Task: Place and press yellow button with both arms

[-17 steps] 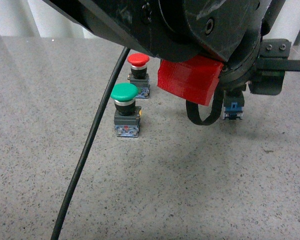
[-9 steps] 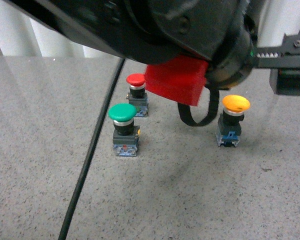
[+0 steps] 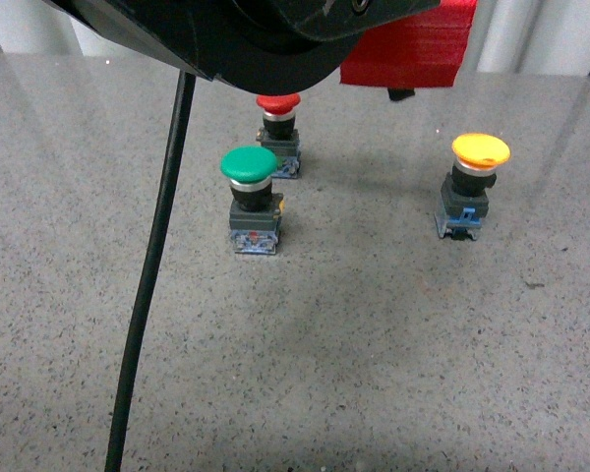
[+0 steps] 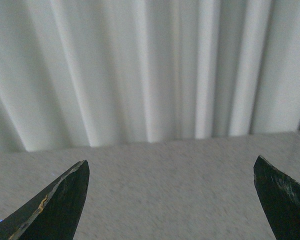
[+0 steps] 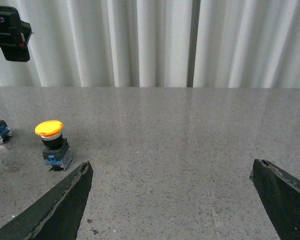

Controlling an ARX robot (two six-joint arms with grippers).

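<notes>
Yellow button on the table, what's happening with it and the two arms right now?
The yellow button stands upright on the table, untouched, apart from the green button and red button. The left gripper is open and empty, facing the curtain. The right gripper is open and empty too, with the yellow button off to one side. No press is under way.
</notes>
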